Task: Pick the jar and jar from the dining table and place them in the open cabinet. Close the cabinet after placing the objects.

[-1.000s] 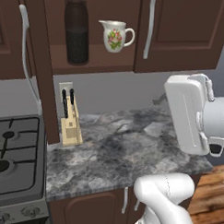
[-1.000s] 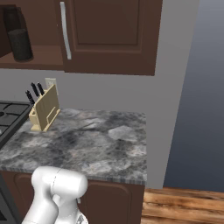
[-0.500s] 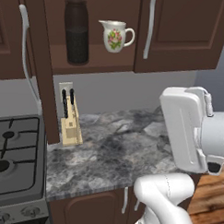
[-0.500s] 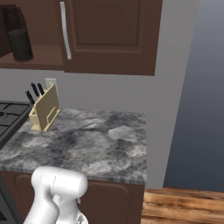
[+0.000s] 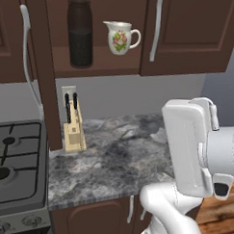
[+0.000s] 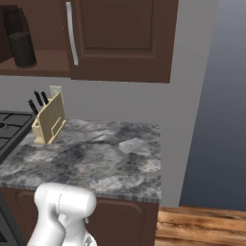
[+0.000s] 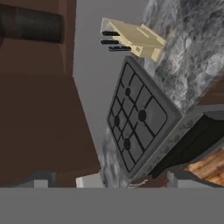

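1 of 2 jars accounted for: tall dark jar upright on the wooden shelf of the open cabinet, just left of a white floral jug, apart from it. Same tall dark jar at the far left of the right base view, and lying sideways across the top left of the rolled hand view. Below the shelf: marbled counter, knife block against the wall, gas stove to the left. Cabinet door swung out edge-on, long silver handle facing out, not yet shut. Gripper released, tips wide apart, nothing between them, pointing toward the stove and the cabinet side. Judging from the task: short glass jar presumably left to fetch from the dining table. Likely handling of that jar: rigid, smooth glass, so slippery under the pads and breakable if knocked or dropped; light, loose contents able to shift if tipped. Best taken across the round body at mid-height, jaws square to the axis, jar kept upright; squat shape, so little risk of toppling, but little wall to grip either. On the shelf, bare room between the tall dark jar and the jug looks tight; safer spot probably in front. Fragile neighbours: slow approach advised.
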